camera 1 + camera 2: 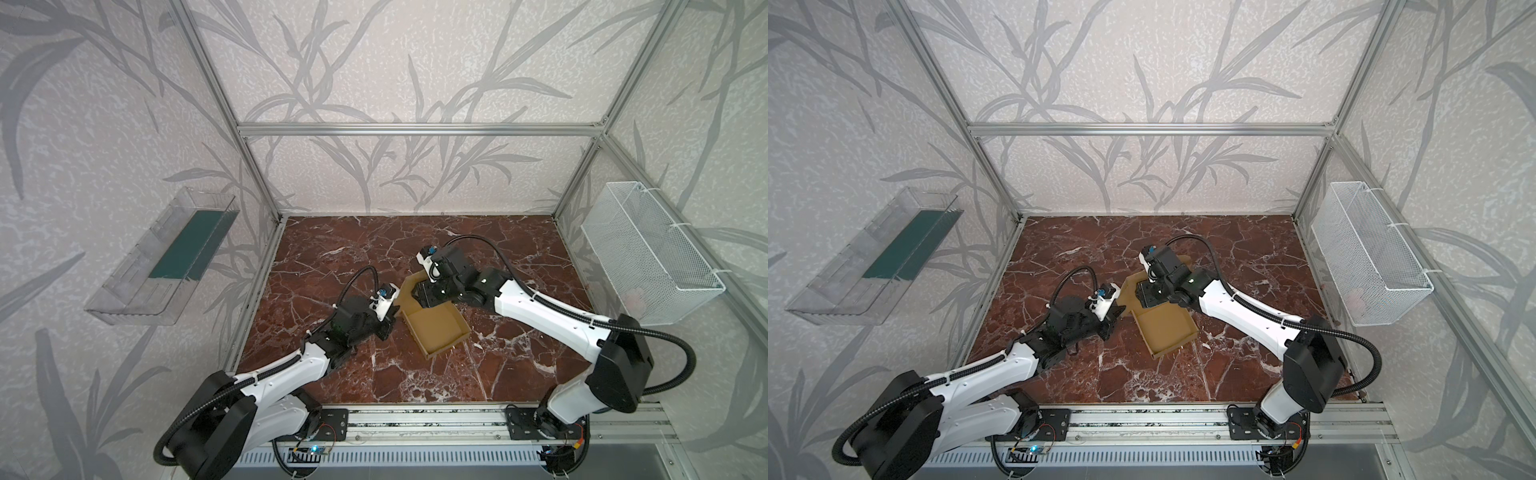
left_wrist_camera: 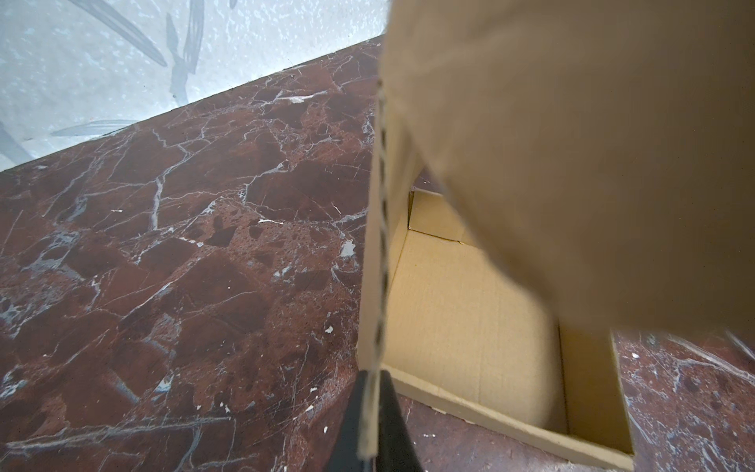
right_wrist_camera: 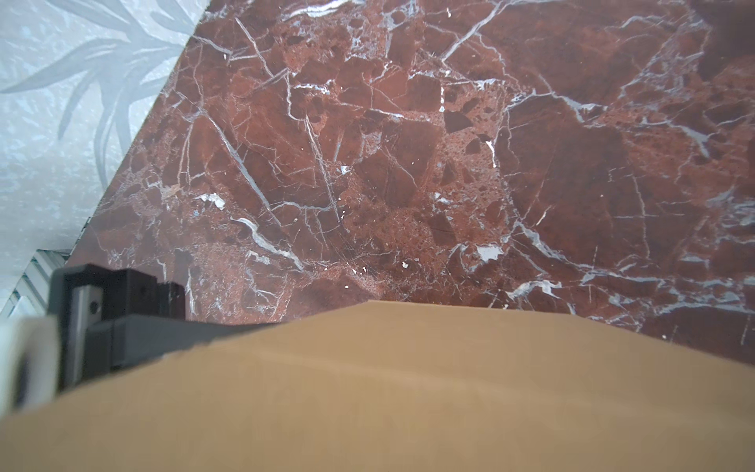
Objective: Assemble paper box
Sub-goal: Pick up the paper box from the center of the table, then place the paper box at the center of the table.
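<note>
Left gripper pinches paper box flap — right gripper (obscured) perhaps touching.

You have a red-brown, marble-patterned surface veined in white, and both top views show it bare over most of its area. The paper box lies directly on it near the middle, turned askew so that one corner points toward the near edge. Its tray part sits flat on the surface and is open upward, with low walls standing along the sides. A larger flap rises from its far end. Small pale flecks lie scattered on the bare marble. You see them sharpest in the wrist views, some of them just beside the box.
</note>
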Available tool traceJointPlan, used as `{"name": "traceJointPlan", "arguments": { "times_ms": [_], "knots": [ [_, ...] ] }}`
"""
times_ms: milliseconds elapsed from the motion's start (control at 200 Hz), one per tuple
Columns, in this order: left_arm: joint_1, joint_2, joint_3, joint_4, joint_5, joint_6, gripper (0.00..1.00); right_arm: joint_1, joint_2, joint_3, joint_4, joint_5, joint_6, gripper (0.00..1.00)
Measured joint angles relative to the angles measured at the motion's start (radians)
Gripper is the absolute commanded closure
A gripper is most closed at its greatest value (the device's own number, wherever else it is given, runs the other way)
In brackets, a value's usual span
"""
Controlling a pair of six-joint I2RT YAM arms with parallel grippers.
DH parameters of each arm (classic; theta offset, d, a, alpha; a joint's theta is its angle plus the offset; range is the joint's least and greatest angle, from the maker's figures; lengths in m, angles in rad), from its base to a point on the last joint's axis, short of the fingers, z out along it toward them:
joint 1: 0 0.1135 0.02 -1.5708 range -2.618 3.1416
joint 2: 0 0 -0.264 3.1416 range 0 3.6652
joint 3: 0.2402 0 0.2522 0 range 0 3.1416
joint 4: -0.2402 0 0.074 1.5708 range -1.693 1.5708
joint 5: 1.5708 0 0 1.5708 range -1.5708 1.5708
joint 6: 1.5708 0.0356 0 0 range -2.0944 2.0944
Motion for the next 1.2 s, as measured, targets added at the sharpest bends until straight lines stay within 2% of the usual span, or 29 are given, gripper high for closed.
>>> {"name": "traceJointPlan", "arguments": {
  "times_ms": [125,315,450,615,775,910,985,1070,1200],
  "knots": [
    [0.000,-0.024,0.024,-0.062,-0.007,-0.015,1.00,-0.010,-0.103,-0.060,0.000,0.000,-0.001,0.43],
    [0.006,-0.105,0.101,-0.210,-0.009,-0.061,1.00,-0.031,-0.340,-0.168,-0.003,-0.005,-0.019,0.40],
    [0.016,-0.171,0.161,-0.323,0.019,-0.093,1.00,-0.074,-0.515,-0.259,-0.004,-0.027,-0.050,0.37],
    [0.034,-0.219,0.240,-0.515,0.079,-0.137,1.00,-0.133,-0.648,-0.359,-0.004,-0.082,-0.083,0.34],
    [0.057,-0.222,0.356,-0.718,0.175,-0.142,1.00,-0.153,-0.731,-0.453,0.013,-0.129,-0.096,0.31],
    [0.062,-0.250,0.394,-0.837,0.273,-0.143,1.00,-0.159,-0.743,-0.497,0.051,-0.162,-0.094,0.27],
    [0.063,-0.276,0.406,-0.899,0.328,-0.147,1.00,-0.167,-0.745,-0.520,0.085,-0.181,-0.088,0.22],
    [0.063,-0.307,0.426,-0.956,0.388,-0.158,1.00,-0.175,-0.750,-0.547,0.124,-0.206,-0.075,0.08],
    [0.063,-0.354,0.457,-1.004,0.488,-0.181,1.00,-0.180,-0.750,-0.565,0.174,-0.252,-0.063,0.05]
  ]
}}
